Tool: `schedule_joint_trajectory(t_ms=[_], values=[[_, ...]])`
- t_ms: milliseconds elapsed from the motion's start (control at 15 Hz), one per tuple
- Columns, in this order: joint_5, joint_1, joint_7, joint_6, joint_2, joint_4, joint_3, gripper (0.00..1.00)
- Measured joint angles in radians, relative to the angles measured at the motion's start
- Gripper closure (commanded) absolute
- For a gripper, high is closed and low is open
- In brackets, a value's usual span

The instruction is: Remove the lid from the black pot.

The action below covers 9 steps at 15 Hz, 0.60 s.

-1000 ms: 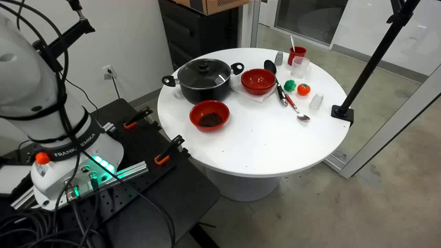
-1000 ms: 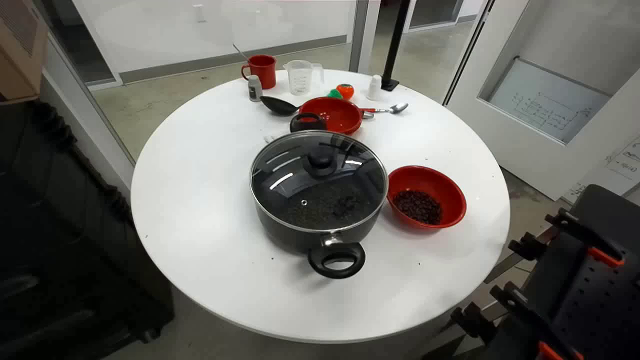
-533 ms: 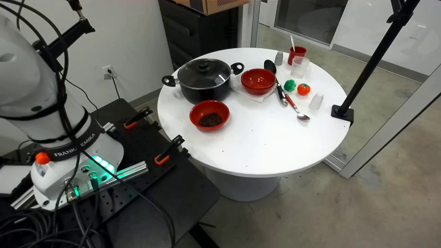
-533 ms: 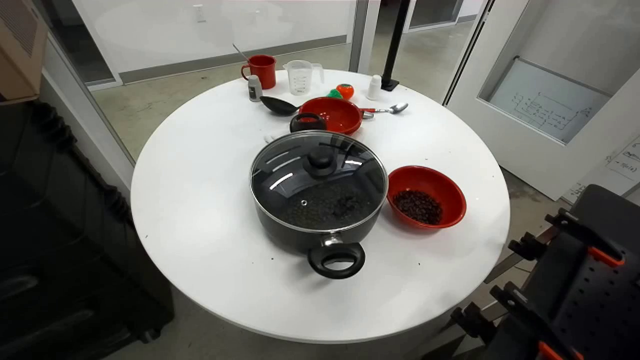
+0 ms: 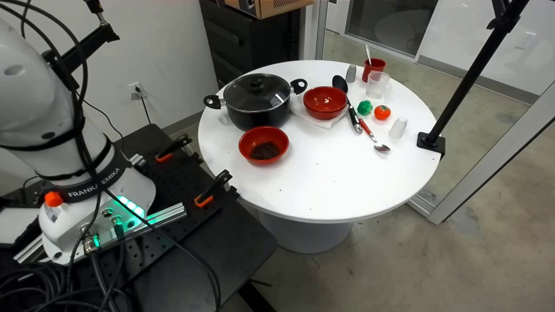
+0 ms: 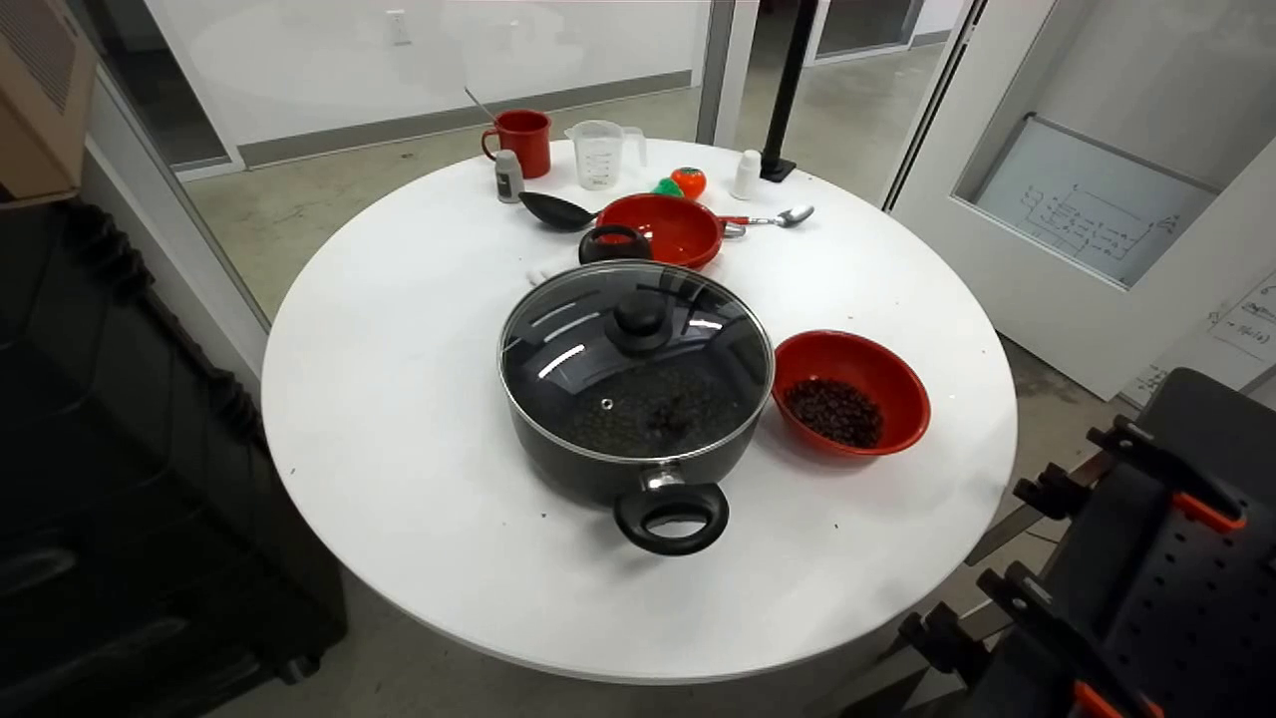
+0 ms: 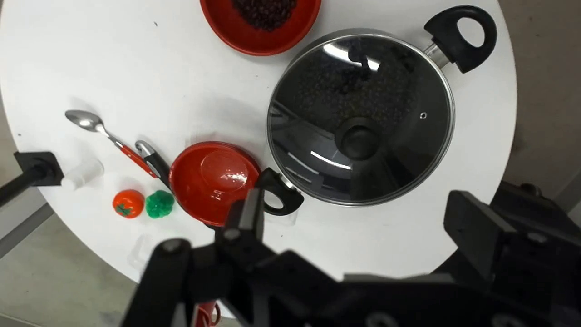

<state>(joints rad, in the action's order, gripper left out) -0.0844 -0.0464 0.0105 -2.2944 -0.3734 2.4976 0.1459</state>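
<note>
The lid [image 5: 256, 94] is round dark-looking glass with a thin metal rim and a black knob. It sits flat on the black pot [image 5: 260, 119], which has two side handles. Both also show in an exterior view, the lid [image 6: 638, 399] covering the pot [image 6: 583, 484], with dark contents seen through the glass. In the wrist view the lid [image 7: 390, 163] and the pot's handle [image 7: 447, 34] lie ahead of my gripper [image 7: 354, 209]. The gripper is open, fingers wide apart, with nothing between them. It is out of sight in both exterior views.
A red bowl of dark beans [image 6: 847, 394] stands close beside the pot. Stacked red bowls [image 5: 325, 102] are by the far handle. A ladle [image 5: 353, 117], spoon [image 5: 373, 138], tomato [image 5: 382, 112], measuring cup [image 5: 377, 84] and red mug [image 5: 373, 67] stand beyond. A black pole [image 5: 468, 78] rises at the table edge.
The part of the arm seen in an exterior view has shifted slightly to the right and up. The lid, pot and other objects have not moved.
</note>
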Motion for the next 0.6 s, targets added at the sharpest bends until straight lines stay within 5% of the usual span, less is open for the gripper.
schedule_joint_trajectory(t_ms=[267, 600], values=[[-0.146, -0.006, 0.168, -0.067, 0.130, 0.015, 0.099, 0.00], [-0.248, 0.004, 0.264, -0.081, 0.334, -0.057, 0.066, 0.00]])
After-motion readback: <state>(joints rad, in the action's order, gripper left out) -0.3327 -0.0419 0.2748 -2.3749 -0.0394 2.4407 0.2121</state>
